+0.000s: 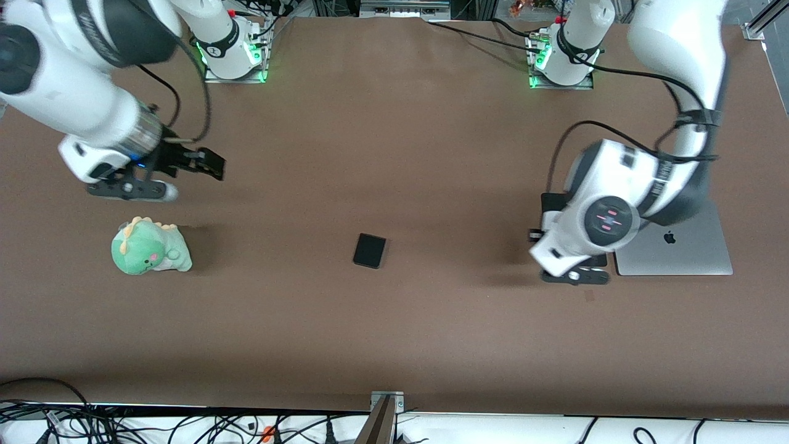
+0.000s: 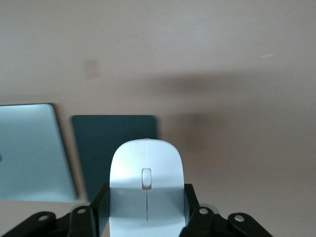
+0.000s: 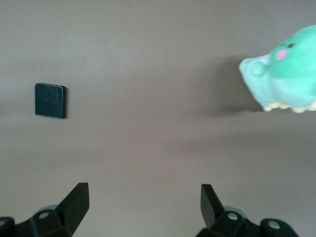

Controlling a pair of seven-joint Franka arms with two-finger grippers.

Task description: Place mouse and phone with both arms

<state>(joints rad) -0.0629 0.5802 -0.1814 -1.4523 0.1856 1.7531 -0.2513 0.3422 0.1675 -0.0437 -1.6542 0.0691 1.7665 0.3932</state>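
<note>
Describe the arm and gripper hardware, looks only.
Both arms are glossy white jointed shells with dark grey joint bands and loose black cables. The left arm has a round dark cap with pink marks. The bases glow green. The left gripper and right gripper are black, with two flat, angular fingers and round screw holes.

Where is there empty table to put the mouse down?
Bare table lies between the phone and the dinosaur toy, and nearer the front camera. It is crowded by the laptop, where the left pincer holds the mouse over the mouse pad.
</note>
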